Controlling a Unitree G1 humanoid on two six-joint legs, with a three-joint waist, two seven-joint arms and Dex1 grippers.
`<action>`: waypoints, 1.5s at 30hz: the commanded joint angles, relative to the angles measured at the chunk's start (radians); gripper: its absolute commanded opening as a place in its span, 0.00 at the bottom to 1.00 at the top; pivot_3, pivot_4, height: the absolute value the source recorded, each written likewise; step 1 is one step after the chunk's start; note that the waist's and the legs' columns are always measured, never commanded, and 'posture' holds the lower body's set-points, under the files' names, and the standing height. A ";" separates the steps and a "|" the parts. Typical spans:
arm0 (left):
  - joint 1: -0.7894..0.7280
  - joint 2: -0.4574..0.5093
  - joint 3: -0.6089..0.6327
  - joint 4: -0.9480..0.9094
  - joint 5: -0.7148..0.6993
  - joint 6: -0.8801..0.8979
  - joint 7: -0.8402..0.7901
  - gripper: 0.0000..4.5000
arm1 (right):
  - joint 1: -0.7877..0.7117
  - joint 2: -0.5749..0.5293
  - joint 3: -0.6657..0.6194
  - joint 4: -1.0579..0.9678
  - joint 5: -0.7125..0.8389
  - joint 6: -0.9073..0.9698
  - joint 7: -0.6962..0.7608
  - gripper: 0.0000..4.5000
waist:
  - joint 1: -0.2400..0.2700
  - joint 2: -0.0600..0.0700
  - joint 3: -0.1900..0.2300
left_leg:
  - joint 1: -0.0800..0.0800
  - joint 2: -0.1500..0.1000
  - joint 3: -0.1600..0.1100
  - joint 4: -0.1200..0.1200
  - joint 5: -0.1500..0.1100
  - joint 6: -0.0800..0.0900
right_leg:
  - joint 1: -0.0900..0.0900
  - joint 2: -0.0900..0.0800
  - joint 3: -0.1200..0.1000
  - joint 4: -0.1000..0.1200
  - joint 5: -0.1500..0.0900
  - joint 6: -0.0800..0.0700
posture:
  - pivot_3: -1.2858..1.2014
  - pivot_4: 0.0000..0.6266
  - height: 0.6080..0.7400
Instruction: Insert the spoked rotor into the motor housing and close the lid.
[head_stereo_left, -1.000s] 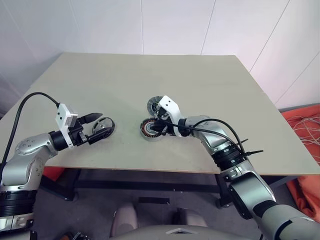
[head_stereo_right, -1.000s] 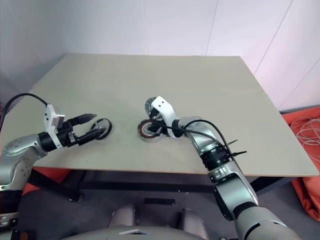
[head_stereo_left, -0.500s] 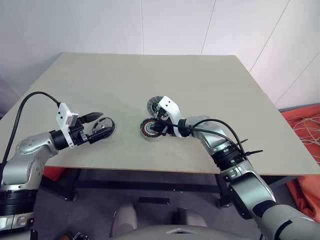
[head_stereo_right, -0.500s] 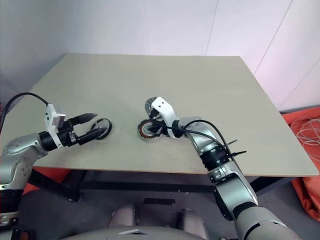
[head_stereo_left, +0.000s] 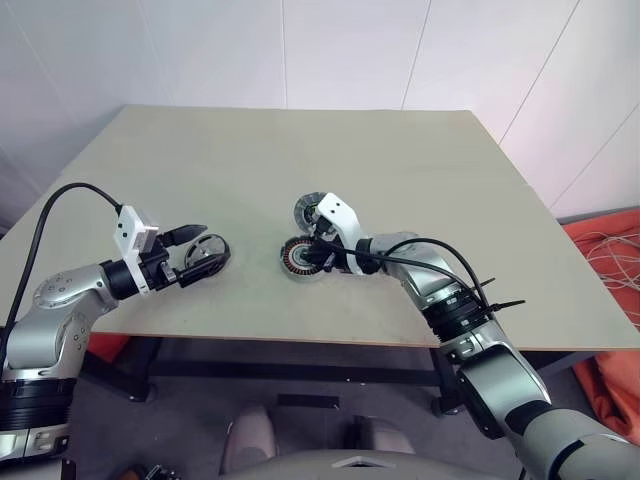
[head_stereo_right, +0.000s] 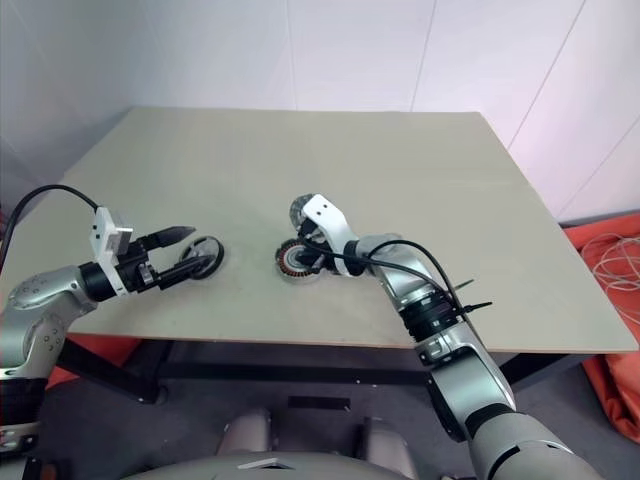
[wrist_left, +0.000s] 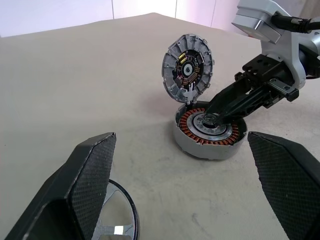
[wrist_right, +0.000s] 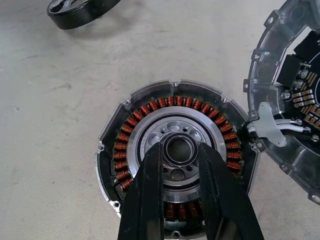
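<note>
At table centre, the right gripper seems clamped on the motor housing hub, clear from its wrist; the left gripper gapes beside the spoked rotor.

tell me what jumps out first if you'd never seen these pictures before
The open motor housing near the table's middle draws the eye, its copper windings ringing a silver hub that the right gripper pinches. The lid stands tilted up at the housing's far edge, its inner electronics showing. To the left, the spoked rotor lies flat on the table by the left gripper, its jaws wide open.
</note>
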 joint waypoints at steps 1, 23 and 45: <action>-0.015 0.010 0.010 -0.021 0.000 -0.008 0.003 1.00 | -0.020 0.008 -0.004 -0.015 -0.002 -0.003 0.002 0.14 | 0.000 0.000 0.000 | 0.000 0.000 0.000 0.000 0.000 0.000 | 0.000 0.000 0.000 0.000 0.000 0.000 | 0.52 0.00 1.00; -0.027 0.007 0.004 -0.005 0.009 -0.016 0.002 1.00 | -0.040 0.017 -0.056 -0.146 0.075 0.070 0.029 0.99 | 0.000 0.000 0.000 | 0.000 0.000 0.000 0.000 0.000 0.000 | 0.000 0.000 0.000 0.000 0.000 0.000 | 0.52 0.00 1.00; -0.033 0.002 0.000 -0.002 0.015 -0.018 -0.001 1.00 | -0.032 0.015 -0.045 -0.061 0.052 0.047 -0.049 0.01 | 0.000 0.000 0.000 | 0.000 0.000 0.000 0.000 0.002 -0.003 | 0.000 0.000 0.000 0.000 0.000 0.000 | 0.52 0.00 1.00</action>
